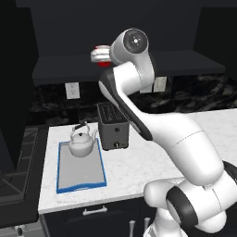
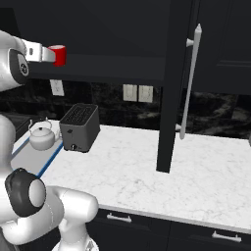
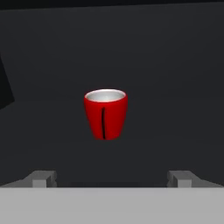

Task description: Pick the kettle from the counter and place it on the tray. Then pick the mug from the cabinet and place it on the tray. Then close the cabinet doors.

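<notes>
Gripper (image 3: pixel 112 178) spread wide, empty, facing the mug (image 3: pixel 105 114) on the cabinet (image 3: pixel 175 65) shelf: bright red, white inside, handle edge-on toward the camera. From the left base view, the arm hides most of the mug.

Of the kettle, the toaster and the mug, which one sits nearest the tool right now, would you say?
The red mug, up on the cabinet shelf straight ahead of the open tool; the kettle and toaster stand below on the counter.
</notes>
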You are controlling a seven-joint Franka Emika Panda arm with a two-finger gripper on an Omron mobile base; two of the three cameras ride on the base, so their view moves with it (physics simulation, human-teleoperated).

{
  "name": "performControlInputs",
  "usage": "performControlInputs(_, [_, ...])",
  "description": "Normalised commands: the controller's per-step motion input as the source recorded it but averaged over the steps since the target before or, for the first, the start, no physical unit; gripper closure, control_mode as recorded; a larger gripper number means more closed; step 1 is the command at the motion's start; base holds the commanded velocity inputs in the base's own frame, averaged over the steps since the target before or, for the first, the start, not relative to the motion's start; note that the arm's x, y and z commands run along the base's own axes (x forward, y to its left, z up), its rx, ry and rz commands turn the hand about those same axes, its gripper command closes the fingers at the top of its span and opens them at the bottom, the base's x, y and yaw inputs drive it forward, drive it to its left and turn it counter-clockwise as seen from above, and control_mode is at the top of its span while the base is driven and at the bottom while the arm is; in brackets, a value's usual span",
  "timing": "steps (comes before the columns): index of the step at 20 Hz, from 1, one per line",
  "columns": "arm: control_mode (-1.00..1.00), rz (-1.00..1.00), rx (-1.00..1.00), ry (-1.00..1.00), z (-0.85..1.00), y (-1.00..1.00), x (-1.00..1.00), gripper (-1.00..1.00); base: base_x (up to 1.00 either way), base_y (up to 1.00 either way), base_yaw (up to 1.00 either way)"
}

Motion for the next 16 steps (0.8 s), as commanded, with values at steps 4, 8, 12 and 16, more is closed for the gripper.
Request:
performControlInputs(4, [-1.0, 0.0, 0.01, -0.01, -0.01, 0.0, 0.25, -1.0, 0.0, 0.0, 0.0])
performControlInputs(8, [-1.0, 0.01, 0.0, -0.02, 0.0, 0.0, 0.28, -1.0, 0.0, 0.0, 0.0])
performControlInputs(12, [-1.0, 0.06, 0.0, 0.0, -0.01, 0.0, 0.26, -1.0, 0.0, 0.0, 0.0])
performControlInputs(16, [-1.0, 0.07, 0.0, 0.0, -0.07, 0.0, 0.24, -1.0, 0.0, 0.0, 0.0])
